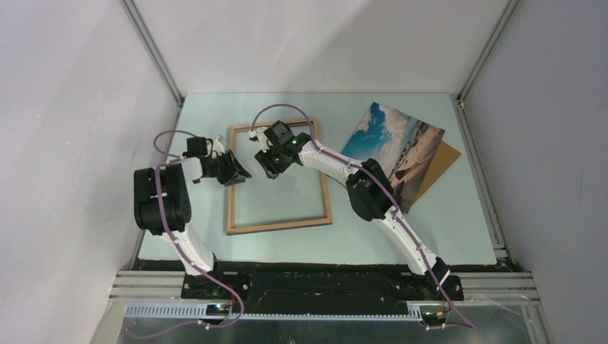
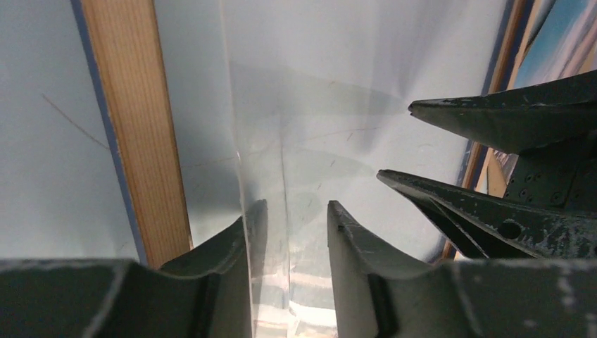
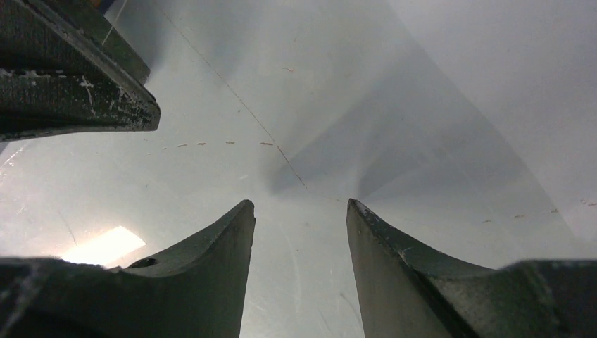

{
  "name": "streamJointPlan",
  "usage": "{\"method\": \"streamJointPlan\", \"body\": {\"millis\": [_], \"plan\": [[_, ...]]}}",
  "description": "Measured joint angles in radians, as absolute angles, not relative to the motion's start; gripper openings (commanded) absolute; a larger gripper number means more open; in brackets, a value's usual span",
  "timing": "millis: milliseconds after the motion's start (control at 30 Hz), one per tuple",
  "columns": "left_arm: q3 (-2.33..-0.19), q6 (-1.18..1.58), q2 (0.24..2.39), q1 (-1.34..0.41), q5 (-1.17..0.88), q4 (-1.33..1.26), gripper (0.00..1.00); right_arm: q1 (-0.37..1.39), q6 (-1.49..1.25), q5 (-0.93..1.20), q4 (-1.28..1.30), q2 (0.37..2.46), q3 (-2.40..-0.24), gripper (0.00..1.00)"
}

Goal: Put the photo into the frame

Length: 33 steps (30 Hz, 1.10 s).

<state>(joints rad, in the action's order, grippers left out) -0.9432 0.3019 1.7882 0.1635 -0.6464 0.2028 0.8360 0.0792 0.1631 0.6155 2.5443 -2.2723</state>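
Frame (image 1: 279,226) lies flat closest to my bases, wood face up, long axis running away from me. Over its far half, toward the left rail, hang the left gripper (image 1: 242,175) and right gripper (image 1: 270,170), both with jaws spread, pinching nothing. Farthest, off to the right and apart from the frame, the photo (image 1: 391,140) sits skewed on a brown board (image 1: 441,161). Of the 2 arms, the right is nearer it.
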Motion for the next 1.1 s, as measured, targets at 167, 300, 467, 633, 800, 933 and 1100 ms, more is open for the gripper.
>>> {"method": "streamJointPlan", "body": {"millis": [167,300,467,633,800,933,1100], "plan": [[-0.950,0.278,1.785,0.159,-0.632,0.242,0.52,0.836,0.079,0.163,0.604,2.544,-2.260,0.55],[-0.960,0.252,1.772,0.157,-0.616,0.280,0.56,0.835,0.079,0.163,0.601,2.544,-2.257,0.55],[-0.982,0.215,1.745,0.157,-0.577,0.348,0.61,0.834,0.075,0.163,0.599,2.543,-2.255,0.55],[-1.018,0.180,1.716,0.165,-0.546,0.413,0.64,0.833,0.068,0.164,0.599,2.543,-2.255,0.55],[-1.034,0.148,1.669,0.176,-0.519,0.465,0.65,0.831,0.060,0.165,0.594,2.542,-2.250,0.55],[-1.057,0.122,1.642,0.178,-0.492,0.499,0.65,0.830,0.060,0.165,0.593,2.538,-2.244,0.55],[-1.070,0.091,1.607,0.180,-0.461,0.523,0.66,0.829,0.056,0.166,0.594,2.535,-2.241,0.58]]}}
